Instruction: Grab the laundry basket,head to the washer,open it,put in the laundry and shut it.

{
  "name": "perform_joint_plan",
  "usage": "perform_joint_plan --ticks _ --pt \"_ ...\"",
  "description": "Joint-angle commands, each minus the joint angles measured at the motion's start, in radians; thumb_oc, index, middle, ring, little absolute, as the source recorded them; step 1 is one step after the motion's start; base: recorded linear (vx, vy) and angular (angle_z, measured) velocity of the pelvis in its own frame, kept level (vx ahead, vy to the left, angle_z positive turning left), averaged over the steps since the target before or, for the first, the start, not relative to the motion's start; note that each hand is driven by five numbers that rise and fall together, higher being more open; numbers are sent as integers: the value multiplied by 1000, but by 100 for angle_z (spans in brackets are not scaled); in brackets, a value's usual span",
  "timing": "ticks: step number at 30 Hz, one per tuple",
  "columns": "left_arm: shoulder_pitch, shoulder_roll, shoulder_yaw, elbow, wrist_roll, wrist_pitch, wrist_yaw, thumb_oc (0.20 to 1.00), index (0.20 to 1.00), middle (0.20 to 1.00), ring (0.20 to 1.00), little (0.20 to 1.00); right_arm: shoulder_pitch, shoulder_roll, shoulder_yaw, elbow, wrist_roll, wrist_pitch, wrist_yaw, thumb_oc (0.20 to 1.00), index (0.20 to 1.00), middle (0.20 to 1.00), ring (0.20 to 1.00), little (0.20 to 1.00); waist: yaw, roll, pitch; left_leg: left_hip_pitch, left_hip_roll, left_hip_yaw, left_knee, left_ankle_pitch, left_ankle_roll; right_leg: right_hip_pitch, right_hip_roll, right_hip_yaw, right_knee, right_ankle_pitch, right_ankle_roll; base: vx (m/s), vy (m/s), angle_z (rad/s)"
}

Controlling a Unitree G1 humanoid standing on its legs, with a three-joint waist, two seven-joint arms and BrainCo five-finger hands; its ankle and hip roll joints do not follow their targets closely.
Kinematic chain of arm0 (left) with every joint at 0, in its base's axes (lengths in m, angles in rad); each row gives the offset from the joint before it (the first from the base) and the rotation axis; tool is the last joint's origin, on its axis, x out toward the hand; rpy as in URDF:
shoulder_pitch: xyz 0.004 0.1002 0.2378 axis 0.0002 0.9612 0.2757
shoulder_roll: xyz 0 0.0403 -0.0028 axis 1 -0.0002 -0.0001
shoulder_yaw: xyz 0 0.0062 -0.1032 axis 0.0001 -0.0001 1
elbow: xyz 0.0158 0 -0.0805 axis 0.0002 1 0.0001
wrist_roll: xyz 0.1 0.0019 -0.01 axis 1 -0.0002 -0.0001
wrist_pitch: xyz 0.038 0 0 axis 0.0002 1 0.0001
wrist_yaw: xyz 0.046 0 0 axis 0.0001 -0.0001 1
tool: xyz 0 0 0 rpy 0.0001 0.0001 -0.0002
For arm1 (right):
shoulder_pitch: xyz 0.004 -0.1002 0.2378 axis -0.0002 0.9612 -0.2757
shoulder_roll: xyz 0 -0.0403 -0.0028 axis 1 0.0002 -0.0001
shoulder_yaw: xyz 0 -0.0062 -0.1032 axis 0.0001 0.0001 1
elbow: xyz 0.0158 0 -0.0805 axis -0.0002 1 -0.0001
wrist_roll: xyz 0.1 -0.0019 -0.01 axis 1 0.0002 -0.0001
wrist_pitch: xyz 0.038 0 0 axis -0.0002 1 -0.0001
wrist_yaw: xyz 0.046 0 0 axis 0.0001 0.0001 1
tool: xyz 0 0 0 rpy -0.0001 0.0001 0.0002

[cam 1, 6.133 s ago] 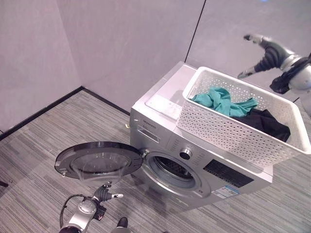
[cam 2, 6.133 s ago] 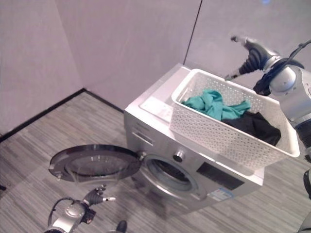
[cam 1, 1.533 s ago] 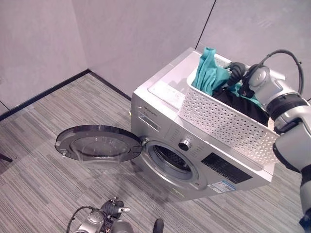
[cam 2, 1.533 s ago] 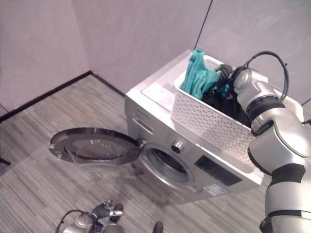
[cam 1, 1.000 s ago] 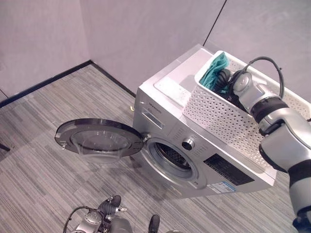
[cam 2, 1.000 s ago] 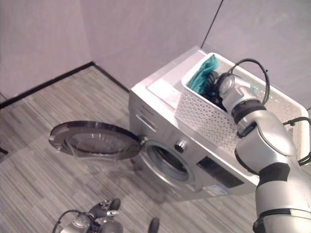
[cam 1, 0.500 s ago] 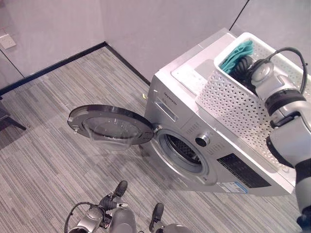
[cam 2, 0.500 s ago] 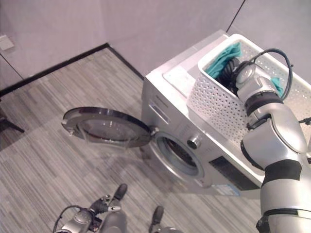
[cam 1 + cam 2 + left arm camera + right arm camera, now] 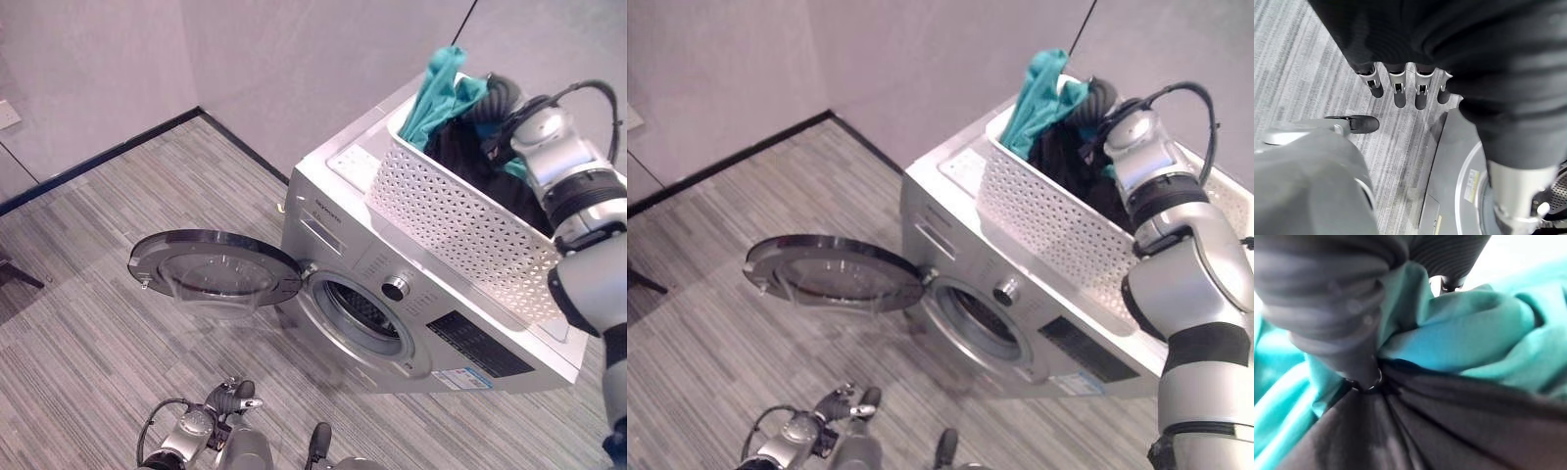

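The right hand [image 9: 487, 98] is up over the far end of the white perforated laundry basket [image 9: 460, 220], which sits on top of the silver front-loading washer [image 9: 392, 284]. Its fingers are buried in cloth — in the right wrist view they are bunched into a teal garment [image 9: 1469, 338] and a black garment [image 9: 1415, 431], both pulled into tight gathers where the hand closes on them. From the head views the teal garment stands lifted above the basket rim, with the black one hanging beneath it down into the basket. The washer's round door [image 9: 216, 269] is swung wide open to the left, level with the drum opening [image 9: 365, 315]. The left hand [image 9: 1405, 85] hangs low near the striped grey floor [image 9: 88, 294] in front of the washer — fingers straight and relaxed, holding nothing.
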Motion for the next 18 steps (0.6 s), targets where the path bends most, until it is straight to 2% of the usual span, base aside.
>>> perform_joint_plan --ticks 1,3,14,18 --pt "-32 16 -41 70 9 -29 8 1000 1000 1000 1000 1000 -171 -58 -1 20 50 -64 -104 200 200 200 200 200 0 -44 -85 179 14 81 15 -217 78 -19 -82 67 1 -39 41 0 0 0" --pt "-31 15 -36 77 6 -28 18 1000 1000 1000 1000 1000 -183 -47 -17 14 37 -65 -141 200 200 200 200 200 -5 -40 -96 189 11 83 16 -221 80 -10 -84 69 1 -39 41 0 0 0" --pt "-23 0 -39 95 5 -26 25 1000 1000 1000 1000 1000 -175 -31 -5 69 -1 -52 -130 200 200 200 200 200 -13 -31 -109 206 3 85 13 -223 85 4 -90 69 1 -39 42 4 7 -2" --pt "-25 -7 -37 114 14 -26 34 1000 1000 1000 1000 1000 -175 -43 -20 67 -1 -59 -154 200 200 200 200 200 -17 -26 -109 209 3 85 10 -223 86 5 -91 69 1 -39 44 0 0 0"
